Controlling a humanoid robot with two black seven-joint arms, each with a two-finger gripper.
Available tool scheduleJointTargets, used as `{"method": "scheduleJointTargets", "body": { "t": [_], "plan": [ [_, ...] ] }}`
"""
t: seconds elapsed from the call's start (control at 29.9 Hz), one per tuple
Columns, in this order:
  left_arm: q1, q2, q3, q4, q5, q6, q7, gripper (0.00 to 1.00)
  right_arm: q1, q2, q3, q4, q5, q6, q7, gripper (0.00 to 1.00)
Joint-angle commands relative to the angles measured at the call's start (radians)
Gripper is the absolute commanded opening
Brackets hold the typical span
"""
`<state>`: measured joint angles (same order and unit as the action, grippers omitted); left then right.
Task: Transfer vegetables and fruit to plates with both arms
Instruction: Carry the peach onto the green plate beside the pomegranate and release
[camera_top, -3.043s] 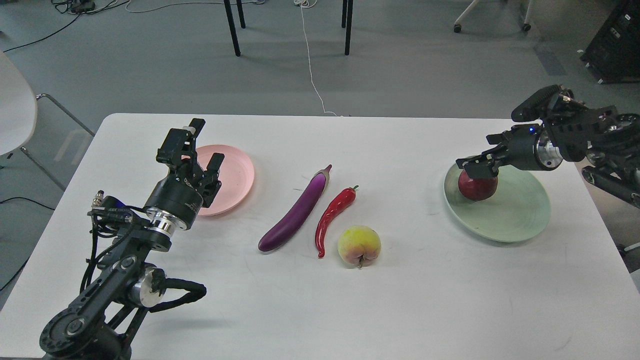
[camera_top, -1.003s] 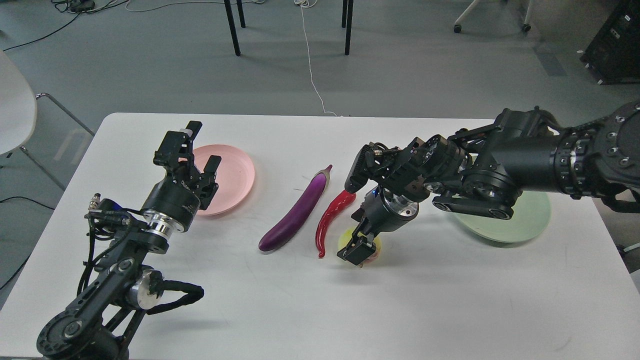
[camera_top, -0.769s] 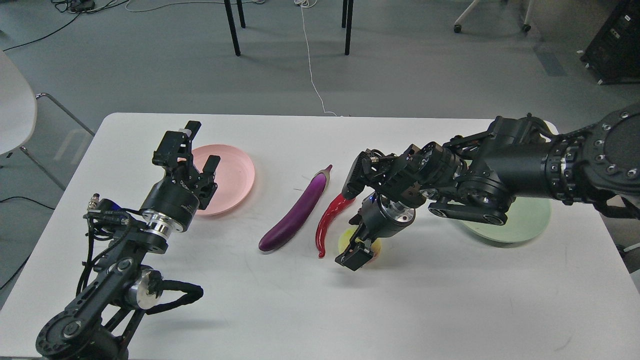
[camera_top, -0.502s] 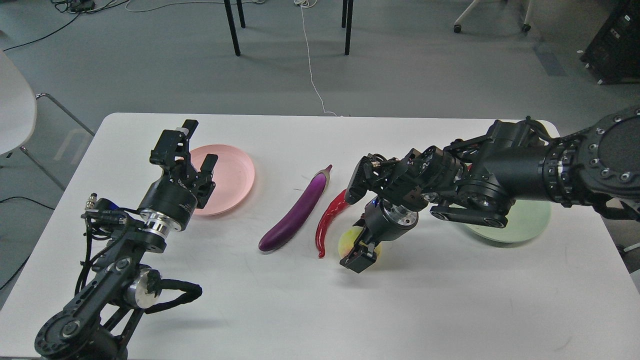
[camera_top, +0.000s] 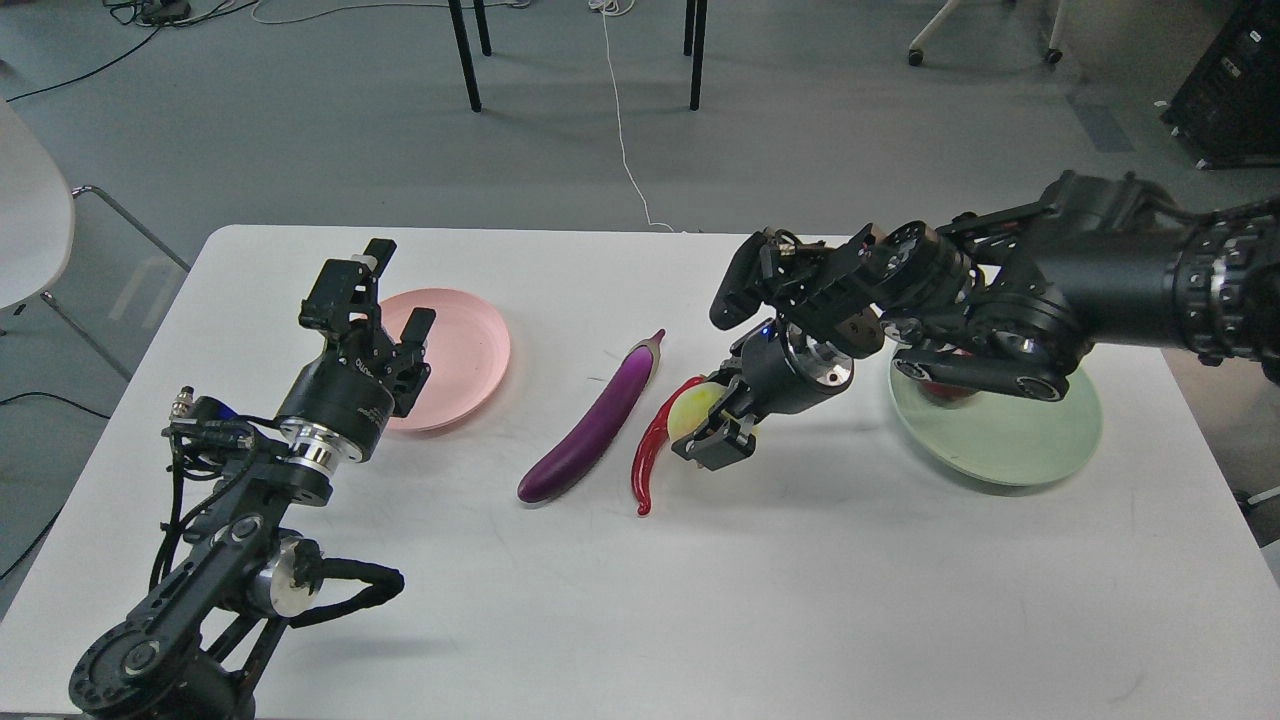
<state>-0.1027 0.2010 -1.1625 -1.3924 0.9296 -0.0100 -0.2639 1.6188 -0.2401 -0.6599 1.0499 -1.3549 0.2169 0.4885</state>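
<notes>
My right gripper is shut on the yellow-green peach and holds it above the table, just right of the red chili. The purple eggplant lies left of the chili at the table's middle. The pale green plate is at the right; the dark red pomegranate on it shows only as a sliver behind my right arm. My left gripper is open and empty, raised over the near left edge of the pale pink plate.
The white table has bare surface along its front. Chair and table legs and a white cable are on the grey floor beyond the far edge. A white chair stands at the left.
My right gripper left the pomegranate on the green plate, swung left, came down around the peach, closed on it and has now lifted it up and back. The left arm barely moved.
</notes>
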Motion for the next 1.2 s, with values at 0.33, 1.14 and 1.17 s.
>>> {"method": "scheduleJointTargets", "body": {
  "t": [0.33,1.14,1.17],
  "plan": [
    [-0.002,-0.002,0.01,0.0,-0.002,-0.001,0.0,0.98,-0.072,-0.395,0.0,-0.004,-0.113,-0.091,0.0,0.56],
    [-0.002,0.0,0.014,0.0,0.0,-0.001,0.002,0.98,-0.284,-0.522,0.039,-0.05,-0.207,-0.182,0.0,0.63],
    [-0.003,0.0,0.014,0.0,0.0,-0.001,0.002,0.98,-0.286,-0.519,0.039,-0.054,-0.207,-0.182,0.0,0.64]
  ]
}}
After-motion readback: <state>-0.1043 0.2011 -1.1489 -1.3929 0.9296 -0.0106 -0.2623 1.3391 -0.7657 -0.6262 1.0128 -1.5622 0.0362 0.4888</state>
